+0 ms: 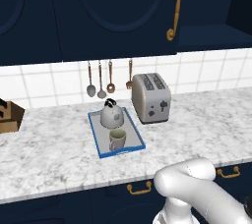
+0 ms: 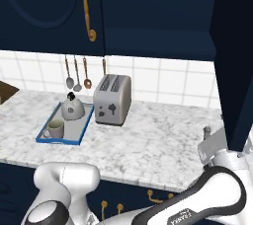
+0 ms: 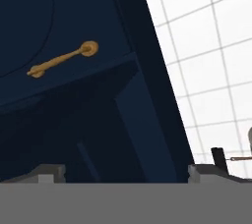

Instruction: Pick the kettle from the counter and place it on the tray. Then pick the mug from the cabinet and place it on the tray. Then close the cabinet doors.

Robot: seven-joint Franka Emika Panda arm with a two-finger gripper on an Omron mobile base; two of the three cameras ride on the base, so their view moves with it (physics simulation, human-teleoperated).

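Note:
The pale kettle [image 1: 111, 114] with its black knob stands at the back of the blue-rimmed tray [image 1: 97, 140] on the marble counter [image 1: 54, 149]. In front of it on the tray is the grey-green mug [image 1: 117, 139], also seen as the mug [image 2: 55, 129] beside the kettle [image 2: 72, 108]. The left cabinet door [image 1: 113, 12] is shut. The right cabinet door [image 2: 236, 56] stands swung out, edge-on. My gripper [image 2: 209, 139] is low beside that door's bottom edge, open and holding nothing. In the hand view the gripper [image 3: 126, 175] faces the navy cabinet [image 3: 142, 120] and a brass handle [image 3: 63, 59].
A silver toaster [image 1: 151, 98] stands right of the tray. Ladles and spoons [image 1: 101, 80] hang on the tiled wall behind. A wooden knife block [image 1: 9, 116] is at the far left. The cabinet's navy shelf [image 1: 211, 35] shows bare at the upper right.

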